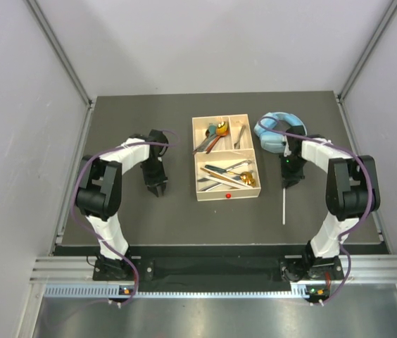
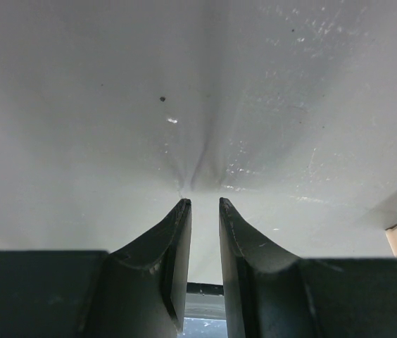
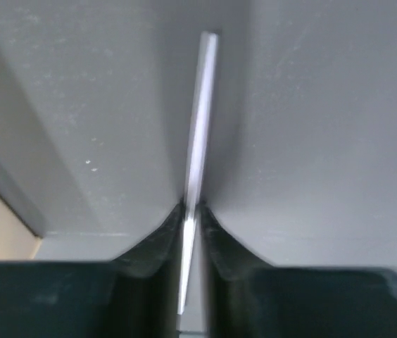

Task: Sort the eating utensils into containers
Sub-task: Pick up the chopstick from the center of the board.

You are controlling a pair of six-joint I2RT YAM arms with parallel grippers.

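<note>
Over on the left, the left gripper (image 1: pixel 158 189) hangs low over the dark tabletop (image 1: pixel 128 218), well apart from the tray. In the left wrist view its fingers (image 2: pixel 177 232) stand just a narrow slit apart with nothing between them, only bare grey surface ahead.

Moving to the middle, the cream tray (image 1: pixel 209 196) sits square on the tabletop, a small red dot (image 1: pixel 227 195) on its near rim. The far-left small compartment holds a gold spoon (image 1: pixel 222 129) among teal, orange and dark pieces that cross each other. The far-right small one carries something slim and silvery, too small to name. The large near compartment has gold spoons (image 1: pixel 248 180) and dark-and-silver cutlery lying at angles.

Further right, the light-blue headphones (image 1: pixel 279 130) rest just beside the tray's far-right corner.

And on the right, the right gripper (image 1: pixel 288 182) points down beside the tray, its fingers (image 3: pixel 212 232) pinched onto a pale chopstick (image 1: pixel 284 208), which runs out from the fingertips toward the near edge. Whether the chopstick is clear of the tabletop, I cannot tell
</note>
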